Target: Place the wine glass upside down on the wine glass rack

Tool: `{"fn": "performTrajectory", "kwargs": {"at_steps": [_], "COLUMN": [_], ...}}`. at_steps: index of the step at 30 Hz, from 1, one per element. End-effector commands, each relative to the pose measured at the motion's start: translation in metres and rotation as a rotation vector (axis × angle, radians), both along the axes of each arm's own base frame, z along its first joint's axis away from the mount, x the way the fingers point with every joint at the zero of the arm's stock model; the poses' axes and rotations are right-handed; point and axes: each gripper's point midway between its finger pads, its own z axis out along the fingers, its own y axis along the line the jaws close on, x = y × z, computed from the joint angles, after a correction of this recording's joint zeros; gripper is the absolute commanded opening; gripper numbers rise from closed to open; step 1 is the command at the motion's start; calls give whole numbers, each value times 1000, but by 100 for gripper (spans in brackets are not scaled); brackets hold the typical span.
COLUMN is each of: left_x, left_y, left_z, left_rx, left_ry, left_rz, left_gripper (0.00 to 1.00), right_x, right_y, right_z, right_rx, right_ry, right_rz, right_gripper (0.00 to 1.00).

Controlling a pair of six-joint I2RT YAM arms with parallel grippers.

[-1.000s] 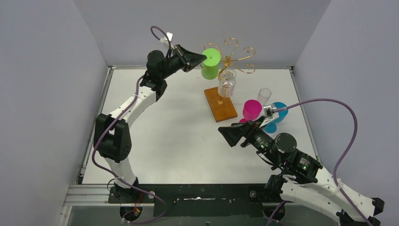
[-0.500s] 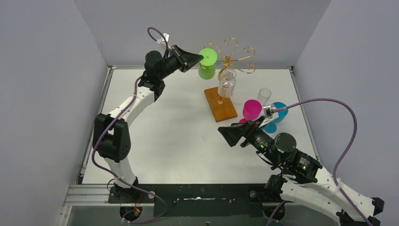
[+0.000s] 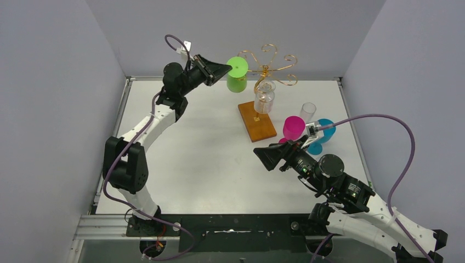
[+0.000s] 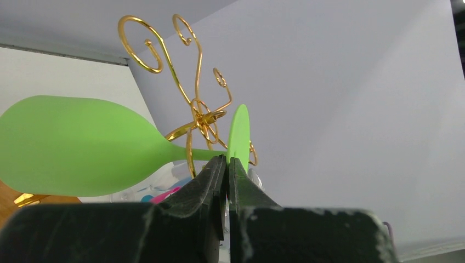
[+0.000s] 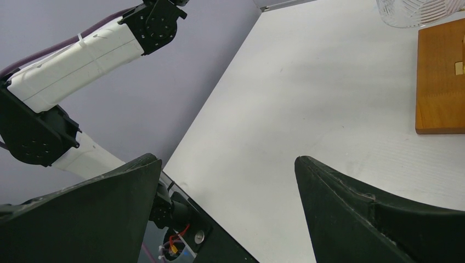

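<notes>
In the upper centre of the overhead view, the left gripper is clamped on the stem of the lime-green plastic wine glass, which is held foot up and bowl down. The gold wire rack on its wooden base stands just to the right. The upright stem probably has to slide rightward into the nearest curl.

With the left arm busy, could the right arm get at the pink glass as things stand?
Probably yes: the pink glass stands close beside the open, empty right gripper, though that points away and must turn.
</notes>
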Motion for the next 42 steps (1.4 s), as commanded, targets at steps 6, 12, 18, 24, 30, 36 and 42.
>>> {"fn": "performTrajectory", "kwargs": {"at_steps": [6,12,18,24,30,36,42], "left_x": [-24,-28,-33,-37,-43,-51,-55], "left_y": [8,8,5,2,-6,-11,-12], "left_z": [42,33,24,17,13,10,8], "left_rx": [-59,-50,-40,-41,-32,-10,24], "left_ry": [-128,-112,-99,-85,-77,-71,-80], "left_rz": [-27,-35,-62,-93,-157,-207,-211], "left_gripper": [0,0,1,7,17,28,33], "right_x": [0,0,2,8,10,11,13], "right_y": [-3,-4,-7,-16,-19,-22,-35], "right_z": [26,26,23,20,15,12,5], "right_rx": [48,46,38,40,13,-16,-36], "right_ry": [-38,-37,-28,9,37,60,87], "right_rz": [-14,-20,-34,-99,-120,-138,-193], "right_gripper": [98,98,98,98,98,97,98]}}
